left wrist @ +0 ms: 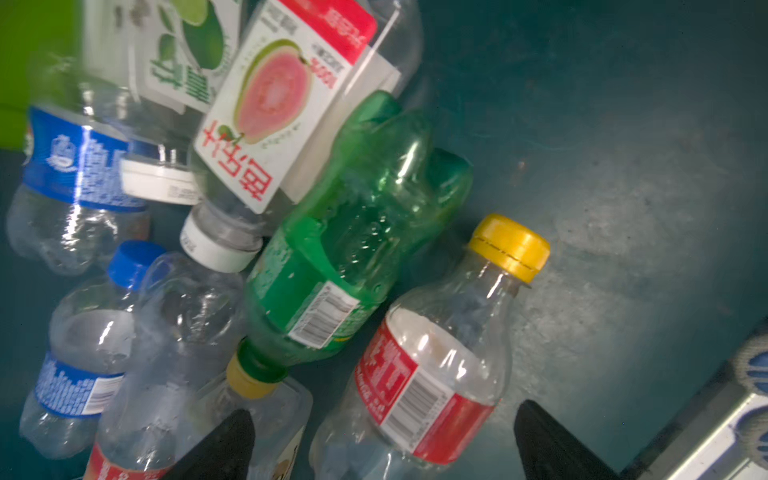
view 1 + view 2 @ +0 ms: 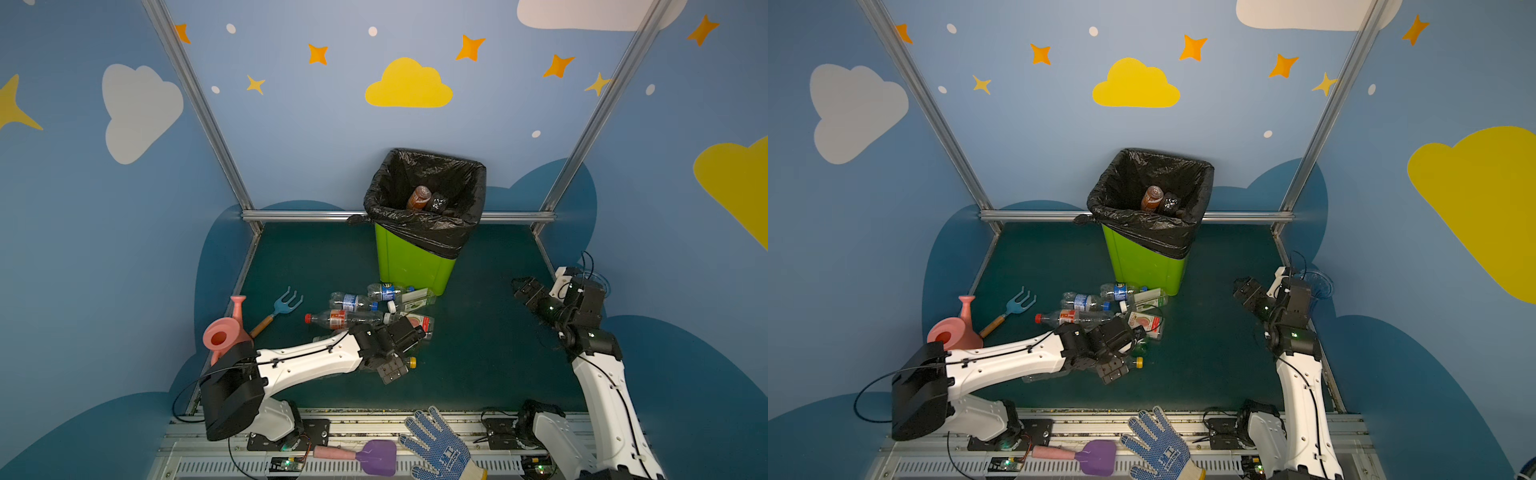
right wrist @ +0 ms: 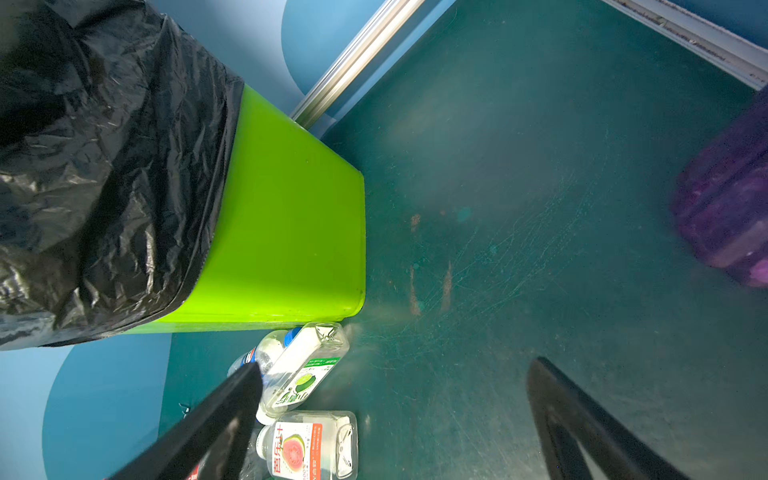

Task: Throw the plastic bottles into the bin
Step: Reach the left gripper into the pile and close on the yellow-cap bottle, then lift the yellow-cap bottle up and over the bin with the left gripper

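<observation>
Clutter at the near rail: a dotted glove [image 2: 440, 449] and a purple spade [image 2: 376, 457], harmless to the work.

Next out, left end effector [image 1: 382, 415] low over the plastic bottles [image 2: 365, 307], jaws spread wide to either side of the yellow-capped bottle [image 1: 432, 365] with the red label, pinching nothing. Judged the main hazard here: thin round plastic, apt to squirt sideways or crumple under a close. Also noted 1 black finger over a neighbouring bottle, hence a risk of lifting 2 at once or of nudging the green bottle [image 1: 345, 232] and the guava-label bottle [image 1: 291, 104] into a roll. Could not tell whether the pads touched plastic. Base of the target cut off at the picture's edge, and in both top views mostly hidden under the wrist.

Pile spread on the table [image 2: 478, 353], farthest bottles just beside the foot of the bin [image 2: 411, 266]. Pink watering can [image 2: 224, 336] and blue rake [image 2: 286, 301] near enough for a mistaken grab.

Right end effector [image 3: 395, 370] spread and empty, raised over bare table. Blurred purple object [image 3: 727, 208] beside it, cut off, not identified.

Farthest, the bin, with a brown bottle [image 2: 418, 197] and a dark one inside, depth unseen. High rim and loose black bag: likely snag or bounce-out on a low release.
</observation>
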Controlling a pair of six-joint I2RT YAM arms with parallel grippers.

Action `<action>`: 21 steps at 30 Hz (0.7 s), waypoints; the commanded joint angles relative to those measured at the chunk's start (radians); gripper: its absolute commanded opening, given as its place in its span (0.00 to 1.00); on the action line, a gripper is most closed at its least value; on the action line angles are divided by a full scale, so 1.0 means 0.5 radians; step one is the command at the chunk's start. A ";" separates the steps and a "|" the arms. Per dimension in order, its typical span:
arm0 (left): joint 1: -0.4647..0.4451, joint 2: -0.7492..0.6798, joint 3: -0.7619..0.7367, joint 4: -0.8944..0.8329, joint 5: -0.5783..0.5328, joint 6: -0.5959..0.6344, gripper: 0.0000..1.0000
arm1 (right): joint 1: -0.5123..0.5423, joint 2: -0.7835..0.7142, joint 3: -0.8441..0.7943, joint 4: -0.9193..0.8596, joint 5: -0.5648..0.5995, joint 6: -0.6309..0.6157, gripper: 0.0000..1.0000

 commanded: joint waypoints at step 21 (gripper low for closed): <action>-0.050 0.437 0.109 -0.176 0.160 0.098 0.75 | -0.084 0.013 -0.036 0.015 -0.031 0.017 0.98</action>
